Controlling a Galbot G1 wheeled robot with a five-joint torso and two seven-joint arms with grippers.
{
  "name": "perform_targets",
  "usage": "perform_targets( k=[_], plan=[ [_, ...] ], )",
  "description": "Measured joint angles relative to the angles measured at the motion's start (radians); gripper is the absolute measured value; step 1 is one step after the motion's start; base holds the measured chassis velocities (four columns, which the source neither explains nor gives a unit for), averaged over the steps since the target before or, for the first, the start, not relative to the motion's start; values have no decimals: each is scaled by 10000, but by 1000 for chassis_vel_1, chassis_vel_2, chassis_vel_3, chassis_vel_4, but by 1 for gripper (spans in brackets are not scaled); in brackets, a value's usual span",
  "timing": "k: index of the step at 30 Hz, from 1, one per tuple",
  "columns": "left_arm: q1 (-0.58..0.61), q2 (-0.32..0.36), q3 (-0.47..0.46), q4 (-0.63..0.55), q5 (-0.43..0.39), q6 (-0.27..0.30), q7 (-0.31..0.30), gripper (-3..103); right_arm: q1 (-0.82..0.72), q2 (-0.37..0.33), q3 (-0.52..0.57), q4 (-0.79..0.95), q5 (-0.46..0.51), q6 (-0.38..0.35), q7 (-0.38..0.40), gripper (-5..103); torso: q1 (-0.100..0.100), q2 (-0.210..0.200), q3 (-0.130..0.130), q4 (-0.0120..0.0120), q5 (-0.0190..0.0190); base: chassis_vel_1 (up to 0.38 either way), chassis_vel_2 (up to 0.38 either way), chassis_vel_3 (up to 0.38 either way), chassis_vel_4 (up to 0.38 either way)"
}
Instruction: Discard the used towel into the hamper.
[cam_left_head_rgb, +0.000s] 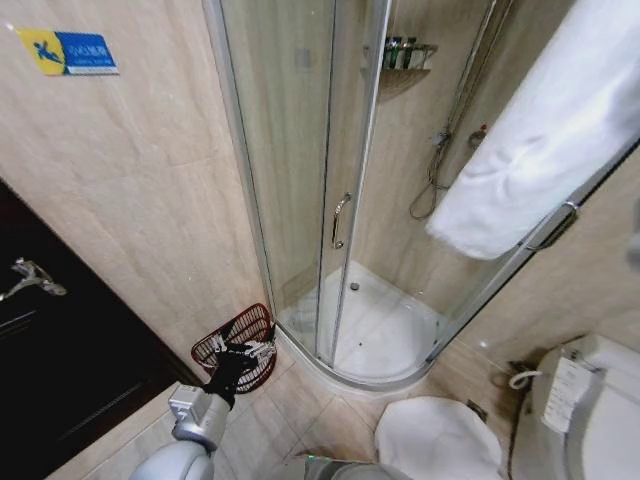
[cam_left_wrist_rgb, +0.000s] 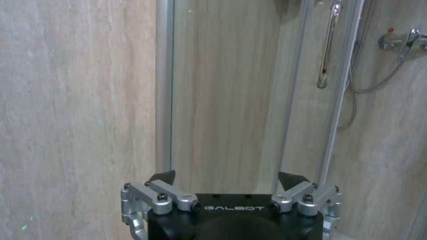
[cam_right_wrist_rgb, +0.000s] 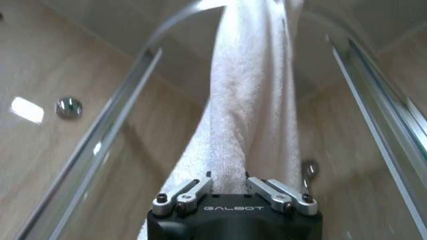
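Right gripper clamped on hanging white terry towel | round dark red-brown wire hamper on floor, at 7 o'clock from towel | left gripper spread, empty, above hamper, nearer.

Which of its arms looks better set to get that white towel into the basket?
Probably the right: its right gripper is shut on the towel. The left gripper is open and empty above the hamper.
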Motion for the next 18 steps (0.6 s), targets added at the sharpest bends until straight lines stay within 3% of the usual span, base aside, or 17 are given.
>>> perform_targets(
  k=[5,8,14,18],
  plan=[
    [0,1,0,0,0,0,0,100,-1122,1001,128,430,-608,175,-84,9,1,0,1,2,0,0,0,0,0],
    [0,1,0,0,0,0,0,100,-2387,2161,90,893,-1400,687,-345,9,0,0,0,1,-6,0,0,0,0],
    [0,2,0,0,0,0,1,100,-3663,3176,-196,1139,-2457,1354,-716,9,0,0,0,0,-4,0,0,0,0],
    [0,0,0,0,0,0,0,100,-4655,4227,-620,1403,-3441,1797,-908,9,0,-1,1,2,-1,0,0,0,0]
  ],
)
